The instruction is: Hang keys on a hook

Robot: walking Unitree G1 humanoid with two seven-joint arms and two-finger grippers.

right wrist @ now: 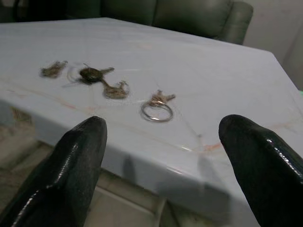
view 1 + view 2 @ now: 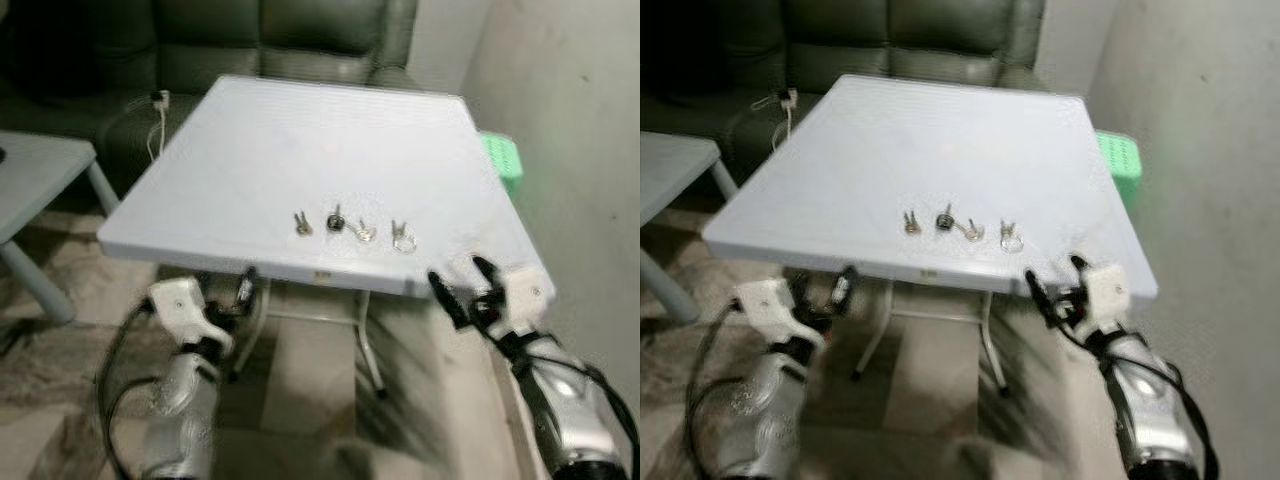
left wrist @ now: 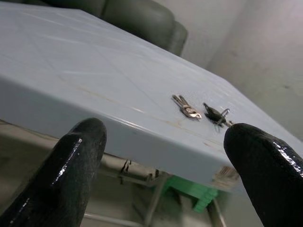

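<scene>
Several key sets lie in a row near the front edge of a pale blue table: a small pair of keys, a black-headed key, a brass key and a key on a steel ring. My right gripper is open, level with the table's front right edge, just short of the ringed key. My left gripper is open too, held just off the front edge left of the keys, with the small pair ahead of it.
A dark green sofa stands behind the table, with a white cable on it. A green crate sits by the wall on the right. A second pale table is on the left. Metal legs run under the table.
</scene>
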